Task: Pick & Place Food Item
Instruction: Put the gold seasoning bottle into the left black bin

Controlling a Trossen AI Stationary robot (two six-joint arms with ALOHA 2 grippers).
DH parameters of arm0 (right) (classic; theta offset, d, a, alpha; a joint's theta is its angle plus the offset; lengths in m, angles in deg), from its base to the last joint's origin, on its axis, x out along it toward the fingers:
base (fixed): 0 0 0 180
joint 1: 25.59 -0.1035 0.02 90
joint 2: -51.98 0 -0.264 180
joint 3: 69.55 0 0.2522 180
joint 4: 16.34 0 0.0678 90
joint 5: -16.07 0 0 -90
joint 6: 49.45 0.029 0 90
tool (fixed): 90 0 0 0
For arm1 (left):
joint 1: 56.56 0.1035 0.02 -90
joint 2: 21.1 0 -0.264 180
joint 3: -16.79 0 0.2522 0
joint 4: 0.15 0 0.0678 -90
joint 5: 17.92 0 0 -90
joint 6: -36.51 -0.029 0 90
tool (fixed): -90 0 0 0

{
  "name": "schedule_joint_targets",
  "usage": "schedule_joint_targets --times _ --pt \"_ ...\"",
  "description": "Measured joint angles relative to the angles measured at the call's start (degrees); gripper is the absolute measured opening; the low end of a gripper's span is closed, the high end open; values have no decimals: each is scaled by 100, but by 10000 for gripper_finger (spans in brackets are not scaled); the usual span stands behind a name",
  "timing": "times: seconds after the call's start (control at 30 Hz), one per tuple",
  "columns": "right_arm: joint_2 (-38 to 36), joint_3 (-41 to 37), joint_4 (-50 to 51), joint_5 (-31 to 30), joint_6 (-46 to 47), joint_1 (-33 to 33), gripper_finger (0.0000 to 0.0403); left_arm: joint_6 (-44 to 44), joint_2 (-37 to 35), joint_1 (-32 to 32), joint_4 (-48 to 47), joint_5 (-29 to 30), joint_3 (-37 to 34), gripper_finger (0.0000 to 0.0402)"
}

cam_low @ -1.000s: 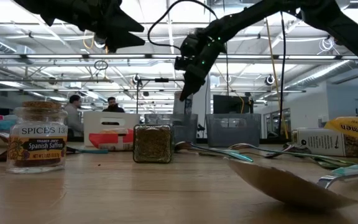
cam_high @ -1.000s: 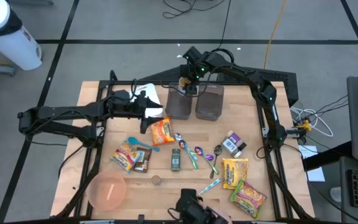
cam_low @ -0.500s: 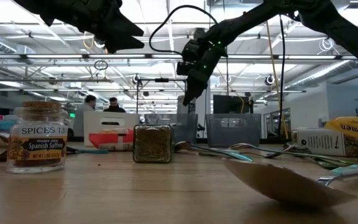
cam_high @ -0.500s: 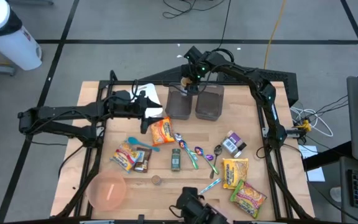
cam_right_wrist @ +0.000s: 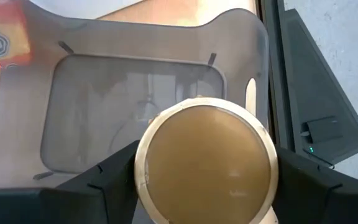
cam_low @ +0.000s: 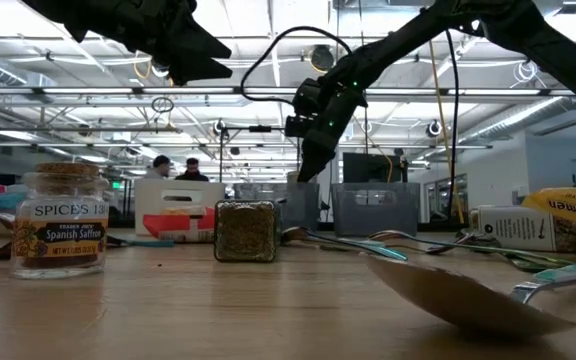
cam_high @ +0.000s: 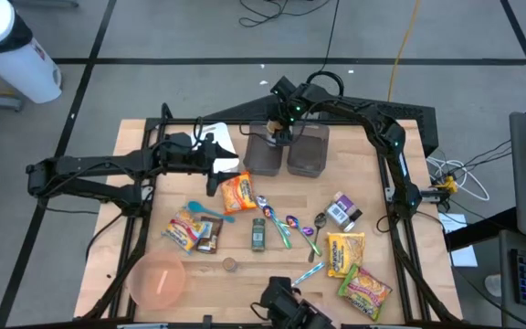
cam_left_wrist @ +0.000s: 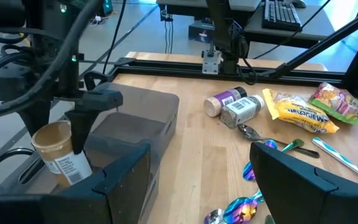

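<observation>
The left pincer (cam_high: 215,164) hangs spread over the worktop (cam_high: 245,247), left of two grey bins. At the far side, the right pincer (cam_high: 279,134) pinches a tan-lidded jar (cam_left_wrist: 59,149), held upright over the left bin (cam_right_wrist: 135,87).
</observation>
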Motion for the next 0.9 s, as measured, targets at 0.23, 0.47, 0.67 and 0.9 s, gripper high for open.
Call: schedule_joint_targets --times 0.23,0.47,0.67,0.9 --pt "0 -5 -122 -165 -18 -1 270 -2 0 0 1 1 0 278" --pt "0 -5 -125 -157 -62 7 270 -4 0 1 1 1 0 278" --pt "0 -5 -125 -167 -142 7 270 -5 0 0 1 1 -2 278" --pt "0 -5 -114 -170 -142 7 279 -1 0 0 -6 1 -2 278"
